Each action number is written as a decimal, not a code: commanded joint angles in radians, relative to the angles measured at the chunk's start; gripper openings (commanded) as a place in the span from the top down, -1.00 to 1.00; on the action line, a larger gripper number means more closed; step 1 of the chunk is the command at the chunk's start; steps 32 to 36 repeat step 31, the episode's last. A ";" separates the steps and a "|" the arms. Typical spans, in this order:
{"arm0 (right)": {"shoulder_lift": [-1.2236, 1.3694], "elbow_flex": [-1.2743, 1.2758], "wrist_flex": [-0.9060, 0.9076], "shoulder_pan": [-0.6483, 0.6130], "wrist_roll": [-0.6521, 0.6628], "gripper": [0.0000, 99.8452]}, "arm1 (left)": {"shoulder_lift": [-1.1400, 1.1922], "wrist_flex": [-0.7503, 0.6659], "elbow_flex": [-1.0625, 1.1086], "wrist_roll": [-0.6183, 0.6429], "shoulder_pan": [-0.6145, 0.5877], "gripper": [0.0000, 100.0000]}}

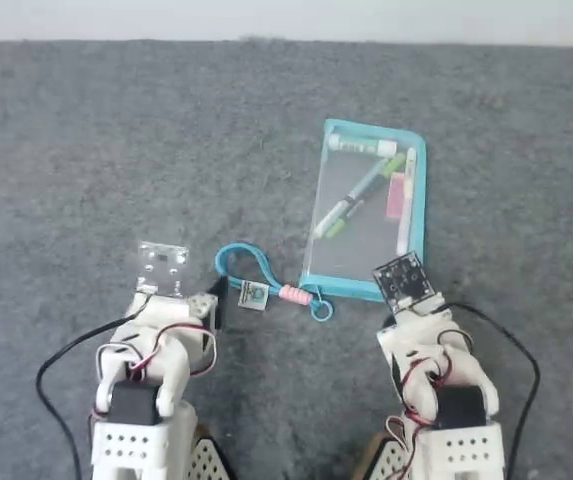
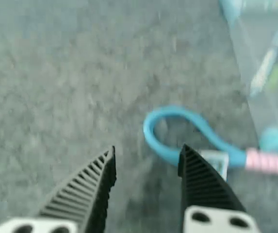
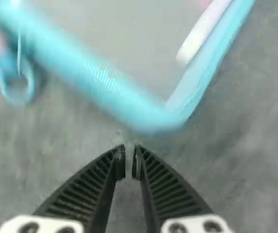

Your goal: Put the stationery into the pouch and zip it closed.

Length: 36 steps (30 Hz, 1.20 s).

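Clear plastic pouch with turquoise trim (image 1: 421, 210) lies flat on the grey felt table (image 1: 116, 150), at 1 o'clock from centre in the high view, pens and markers (image 1: 361, 195) already inside. Left gripper (image 2: 148, 150) is spread, just beside the turquoise cord loop (image 1: 241, 262). Right gripper (image 3: 129, 148) is pressed together at the pouch's near corner. Zipping judged next: pin that corner, then draw the pull low and straight along the zip line. Zip extent unreadable. Long axis runs 12-to-6, far end leaning to 1. The loop with pink beads (image 1: 296, 294) trails toward 9.
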 commanded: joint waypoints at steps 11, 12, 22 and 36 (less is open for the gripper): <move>0.008 0.021 0.148 0.142 0.021 0.94 | -0.005 0.187 -0.007 0.008 -0.003 0.60; 0.008 0.021 0.148 0.142 0.021 0.94 | -0.005 0.187 -0.007 0.008 -0.003 0.60; 0.008 0.021 0.148 0.142 0.021 0.94 | -0.005 0.187 -0.007 0.008 -0.003 0.60; 0.008 0.021 0.148 0.142 0.021 0.94 | -0.005 0.187 -0.007 0.008 -0.003 0.60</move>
